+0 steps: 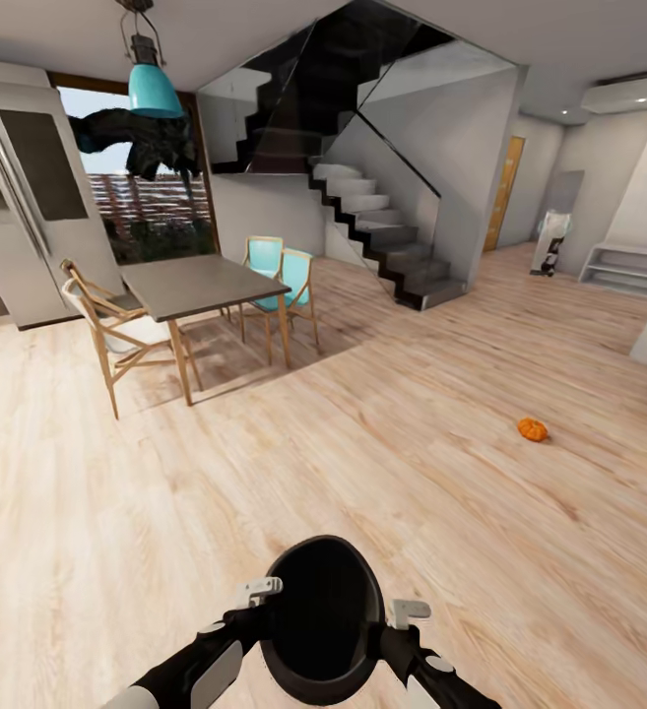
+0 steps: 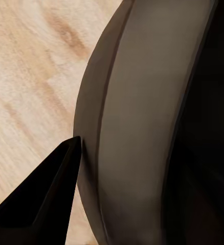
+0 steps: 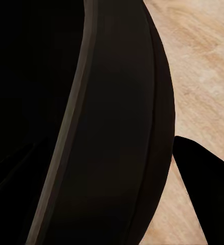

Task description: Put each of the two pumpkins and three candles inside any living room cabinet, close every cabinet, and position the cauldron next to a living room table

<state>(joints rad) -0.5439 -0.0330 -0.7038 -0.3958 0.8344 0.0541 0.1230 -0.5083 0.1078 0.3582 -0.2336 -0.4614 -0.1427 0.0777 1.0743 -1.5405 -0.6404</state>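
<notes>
Black, rigid cauldron (image 1: 323, 620), judged heavy and smooth-walled, is carried low over the wooden floor (image 1: 362, 443), left claw (image 1: 260, 591) and right claw (image 1: 409, 612) clamped on opposite rim edges, the soundest hold; one pumpkin (image 1: 532, 428) lies well apart.

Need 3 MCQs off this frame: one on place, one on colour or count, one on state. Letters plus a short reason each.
1. Where is the pumpkin?
A) on the dining table
B) on the wooden floor, right of centre
C) inside the cauldron

2. What colour are the two chairs behind the dining table?
A) teal
B) red
C) black

3. How is the cauldron held?
A) by the left gripper alone
B) resting on the table
C) between both grippers

Answers:
1 B, it lies on bare floor planks.
2 A, both teal chairs match the lamp.
3 C, the left gripper and right gripper flank its rim.
</notes>
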